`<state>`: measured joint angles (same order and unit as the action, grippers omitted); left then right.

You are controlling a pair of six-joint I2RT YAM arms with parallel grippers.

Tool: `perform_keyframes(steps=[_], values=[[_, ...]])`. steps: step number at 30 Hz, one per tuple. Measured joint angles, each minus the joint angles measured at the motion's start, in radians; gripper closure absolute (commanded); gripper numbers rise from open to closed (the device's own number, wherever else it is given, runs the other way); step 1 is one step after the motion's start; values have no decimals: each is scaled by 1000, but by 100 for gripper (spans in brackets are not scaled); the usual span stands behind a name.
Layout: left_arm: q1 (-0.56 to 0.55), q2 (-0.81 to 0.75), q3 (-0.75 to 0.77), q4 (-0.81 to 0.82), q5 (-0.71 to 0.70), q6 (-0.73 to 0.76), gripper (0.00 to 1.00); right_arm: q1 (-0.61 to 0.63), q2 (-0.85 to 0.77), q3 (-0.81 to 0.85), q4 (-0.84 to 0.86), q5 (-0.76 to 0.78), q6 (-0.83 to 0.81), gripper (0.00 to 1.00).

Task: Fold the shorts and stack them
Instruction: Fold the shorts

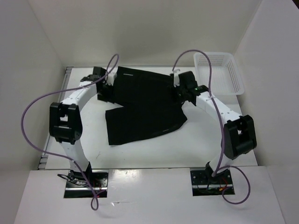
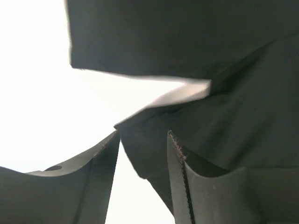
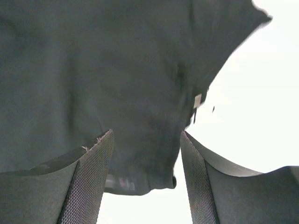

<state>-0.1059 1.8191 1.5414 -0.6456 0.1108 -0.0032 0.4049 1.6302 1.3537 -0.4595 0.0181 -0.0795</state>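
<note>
Garment: plain black soft fabric shorts (image 1: 140, 109) lie spread flat on the white table (image 1: 149, 156), in its middle and far half, between the two arms.
Garment outline: the far part is a wide band running from one gripper to the other. The near part reaches toward the arm bases and sits slightly askew, with a notch in the left edge where the two parts meet.
Left claw: the left gripper (image 1: 106, 91) is low at the far left edge of the shorts. In the left wrist view its two dark fingers (image 2: 93, 186) stand apart with a clear gap. A corner of black fabric lies in the far end of that gap, with bright table in the rest of it. Nothing is pinched.
Right claw: the right gripper (image 1: 180, 91) is raised above the far right edge of the shorts. Its textured pads (image 3: 88, 186) stand wide apart. A hem of the shorts shows through the gap without touching the right pad, so the cloth is not clamped.
Fabric detail: a small white tag shows at the cloth's edge in the right wrist view.
Basket: a white mesh plastic basket (image 1: 236, 77) sits in the far right corner of the table, just beyond the right gripper and apart from the shorts.
Cables: a purple cable (image 1: 32, 135) loops out from each arm.
</note>
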Motion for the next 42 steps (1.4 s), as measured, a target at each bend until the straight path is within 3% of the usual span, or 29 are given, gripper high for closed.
perform_keyframes(steps=[5, 10, 33, 42], values=[[0, 160, -138, 39, 4, 0, 44, -84, -25, -256, -28, -93, -15, 32], [5, 163, -132, 108, 26, -1, 40, -109, -32, -362, -32, -167, -18, 28], [20, 147, -93, 111, -31, -1, 39, -148, -45, -399, 48, -157, -26, 27], [29, 230, -68, 98, -48, 1, 40, -148, 2, -399, 48, -157, -85, 27]])
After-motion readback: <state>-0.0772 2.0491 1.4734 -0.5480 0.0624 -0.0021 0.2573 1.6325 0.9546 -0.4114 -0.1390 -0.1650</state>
